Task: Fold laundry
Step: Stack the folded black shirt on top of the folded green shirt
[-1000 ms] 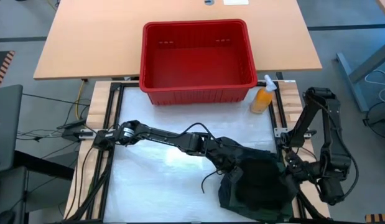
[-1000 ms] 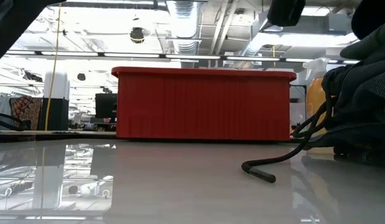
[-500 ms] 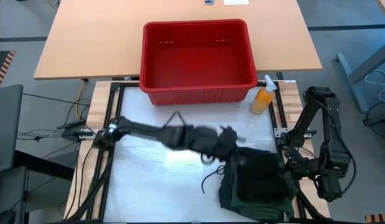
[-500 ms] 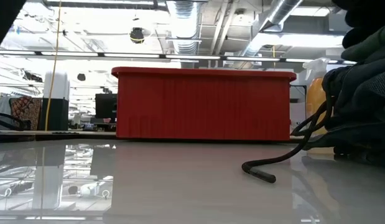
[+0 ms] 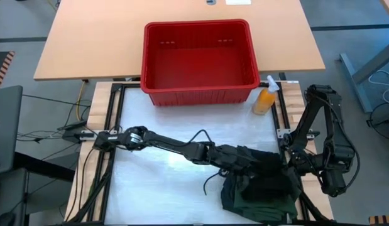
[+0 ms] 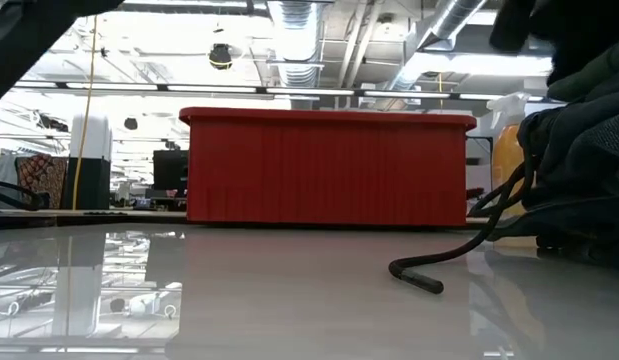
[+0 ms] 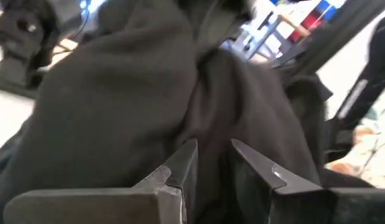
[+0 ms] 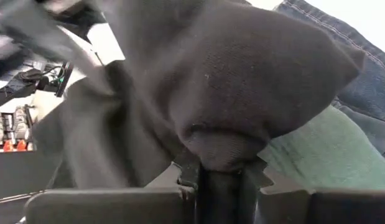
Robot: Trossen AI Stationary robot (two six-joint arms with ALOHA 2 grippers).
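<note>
The laundry [image 5: 260, 188] is a heap of dark garments, black over green, at the table's right near corner; it also fills the right edge of the low view [image 6: 584, 150]. A black drawstring [image 6: 419, 275] trails from it onto the table. My left gripper [image 5: 243, 162] reaches across to the heap's left far side, open, with a ridge of black cloth [image 7: 211, 124] in front of its fingers [image 7: 180, 168]. My right gripper [image 5: 293, 171] is at the heap's right side, shut on black cloth [image 8: 220, 177]. Green cloth [image 8: 304, 155] and blue denim [image 8: 341, 37] lie beyond it. My left gripper has a finger on each side of a ridge in the black garment [image 7: 208, 143]; I cannot tell whether they touch it. My right gripper pinches a bunched fold of the black garment [image 8: 217, 152] between its two fingers, coming level from the table's right. The cloth bulges over the fingertips, and the rest lies on the heap.
A red plastic basket [image 5: 200, 59] stands at the table's far side, with an orange spray bottle [image 5: 264, 100] at its right corner. The white table surface [image 5: 150, 182] to the left of the heap is bare but for the left arm and the drawstring [image 5: 210, 182].
My left gripper rose off the heap and swung toward the far edge, then came back down onto the heap's left far side. The drawstring stayed where it was, but my right arm shifted a little toward the far edge and the black cloth on the heap moved, baring more green.
</note>
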